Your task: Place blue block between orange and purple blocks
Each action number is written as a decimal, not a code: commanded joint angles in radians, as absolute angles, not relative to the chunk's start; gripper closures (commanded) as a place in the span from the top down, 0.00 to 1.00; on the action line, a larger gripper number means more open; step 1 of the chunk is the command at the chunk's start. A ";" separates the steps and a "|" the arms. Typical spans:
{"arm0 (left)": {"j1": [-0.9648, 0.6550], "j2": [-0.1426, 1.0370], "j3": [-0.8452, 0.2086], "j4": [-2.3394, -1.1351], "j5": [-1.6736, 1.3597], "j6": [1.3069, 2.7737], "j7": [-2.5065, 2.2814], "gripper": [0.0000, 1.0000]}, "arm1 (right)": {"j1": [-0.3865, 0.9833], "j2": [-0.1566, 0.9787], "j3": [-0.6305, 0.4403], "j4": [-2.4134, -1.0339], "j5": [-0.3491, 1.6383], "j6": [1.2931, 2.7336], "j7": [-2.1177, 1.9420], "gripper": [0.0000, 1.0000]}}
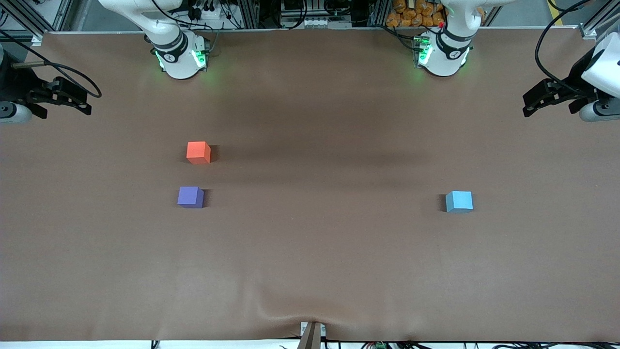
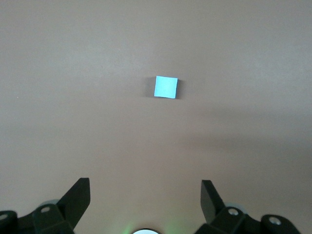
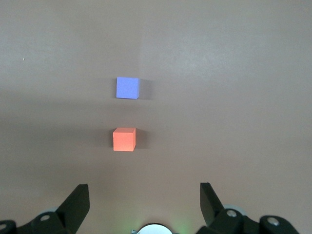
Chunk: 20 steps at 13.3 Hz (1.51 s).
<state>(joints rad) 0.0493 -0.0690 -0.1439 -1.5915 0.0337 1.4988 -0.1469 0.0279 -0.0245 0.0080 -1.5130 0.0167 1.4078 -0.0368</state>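
Note:
The blue block (image 1: 459,201) sits alone on the brown table toward the left arm's end; it also shows in the left wrist view (image 2: 165,87). The orange block (image 1: 198,152) and the purple block (image 1: 190,197) sit toward the right arm's end with a small gap between them, the purple one nearer the front camera; both show in the right wrist view, purple (image 3: 127,87) and orange (image 3: 124,139). My left gripper (image 1: 530,104) (image 2: 145,190) is open and empty, high over its end of the table. My right gripper (image 1: 82,102) (image 3: 145,192) is open and empty, high over its end.
The two arm bases, right (image 1: 179,55) and left (image 1: 443,51), stand along the table's edge farthest from the front camera. The brown cover (image 1: 310,252) wrinkles at the near edge around a small clamp (image 1: 311,334).

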 commanded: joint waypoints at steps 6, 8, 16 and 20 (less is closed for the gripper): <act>0.055 -0.044 -0.155 -1.565 0.009 1.486 -0.138 1.00 | 0.018 -0.028 0.012 -1.509 0.031 1.399 -0.035 1.00; 0.055 -0.044 -0.155 -1.566 0.005 1.486 -0.138 1.00 | 0.014 -0.026 0.012 -1.511 0.031 1.399 -0.035 1.00; 0.061 -0.025 -0.153 -1.571 0.006 1.493 -0.127 1.00 | 0.012 -0.026 0.011 -1.511 0.032 1.401 -0.035 1.00; 0.089 0.081 -0.149 -1.653 0.005 1.636 -0.129 1.00 | 0.015 -0.026 0.011 -1.509 0.031 1.399 -0.035 1.00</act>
<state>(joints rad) 0.0588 0.0245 -0.1466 -1.6167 0.0244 1.5630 -0.1469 0.0279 -0.0236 0.0042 -1.5131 0.0168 1.4046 -0.0368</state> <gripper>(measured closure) 0.000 0.000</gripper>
